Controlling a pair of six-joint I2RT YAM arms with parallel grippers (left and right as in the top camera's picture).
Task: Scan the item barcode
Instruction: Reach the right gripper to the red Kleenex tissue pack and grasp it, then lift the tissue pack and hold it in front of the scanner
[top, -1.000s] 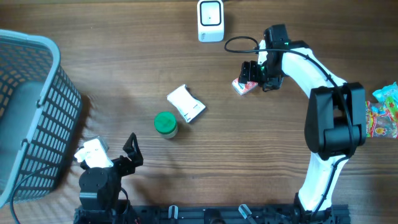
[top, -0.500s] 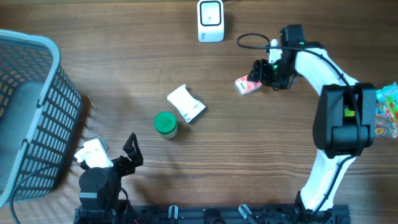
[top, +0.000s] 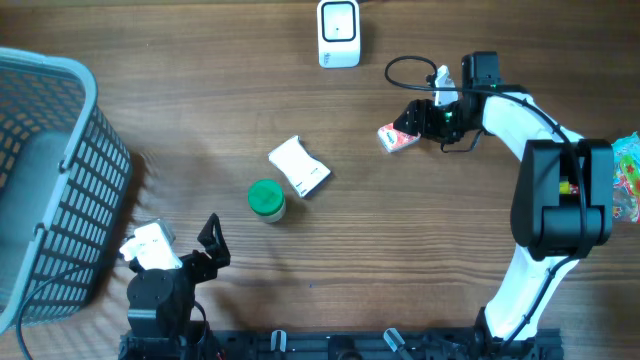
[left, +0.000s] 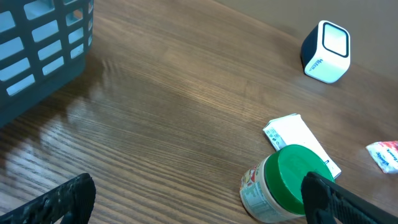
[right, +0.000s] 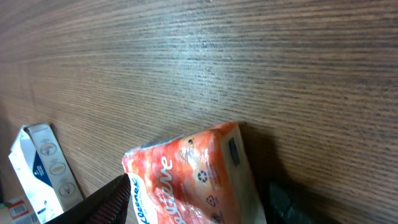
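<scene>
The right arm (top: 515, 105) has kept its fingers almost in place at the packet, and its jaws have narrowed. The orange tissue packet (top: 397, 137) has barely shifted with it, so I read this as a grab that hasn't carried anything yet.

Off to the far left the grey basket (top: 50, 170) sits untouched. The left gripper (left: 199, 202) is parked at the near edge with its jaws spread fully and nothing in them.

The white scanner (top: 338, 33) stands at the far edge, well apart from the packet. The white carton (top: 299, 166) and the green-lidded jar (top: 266, 198) lie mid-table, just beside each other.

Down to the packet: it lies flat on the wood. In the wrist view its near end sits between the right gripper (top: 412, 120) fingers. I see a gap on one side, so the jaws are loose around it, not clamped. My call is that no barcode has met the scanner yet, and I need a firm pinch before lifting.
</scene>
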